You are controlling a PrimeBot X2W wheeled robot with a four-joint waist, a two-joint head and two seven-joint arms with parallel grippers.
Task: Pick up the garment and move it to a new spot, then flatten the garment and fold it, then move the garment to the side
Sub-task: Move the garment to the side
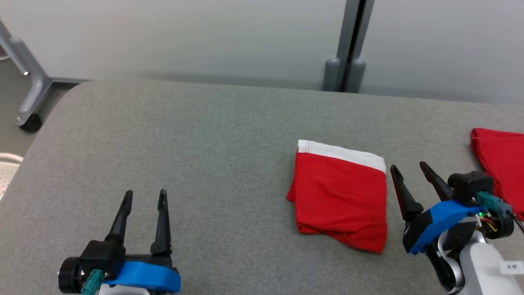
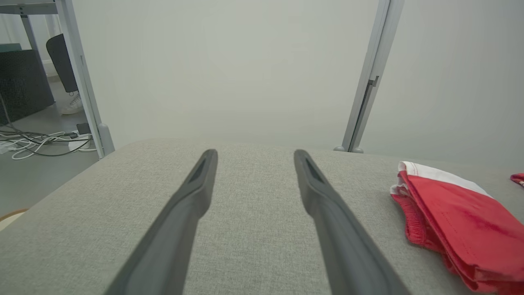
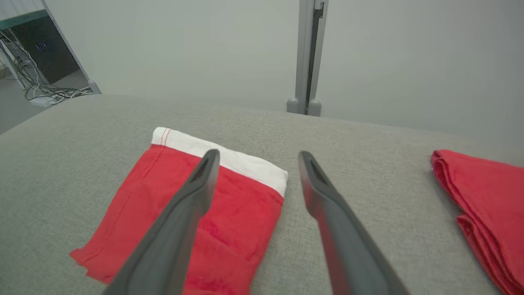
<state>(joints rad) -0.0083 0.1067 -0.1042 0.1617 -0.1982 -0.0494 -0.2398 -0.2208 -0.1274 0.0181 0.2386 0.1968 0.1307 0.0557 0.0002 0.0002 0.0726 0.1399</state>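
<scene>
Head view gives us the folded red garment [image 1: 339,196] lying right of centre on the grey tabletop [image 1: 204,135], white waistband at the far end, so its long axis runs away from us. Our right pincer [image 1: 408,166] stands just beside its right edge, fingers spread and holding nothing. Our left pincer [image 1: 146,192], likewise spread and empty, is well apart to the left. We judge the fold done and the move aside not yet made. The right arm is plainly the nearer, and the garment lies to its left, so the reach should go that way. Another red cloth [image 1: 497,164] lies beyond the right pincer.
</scene>
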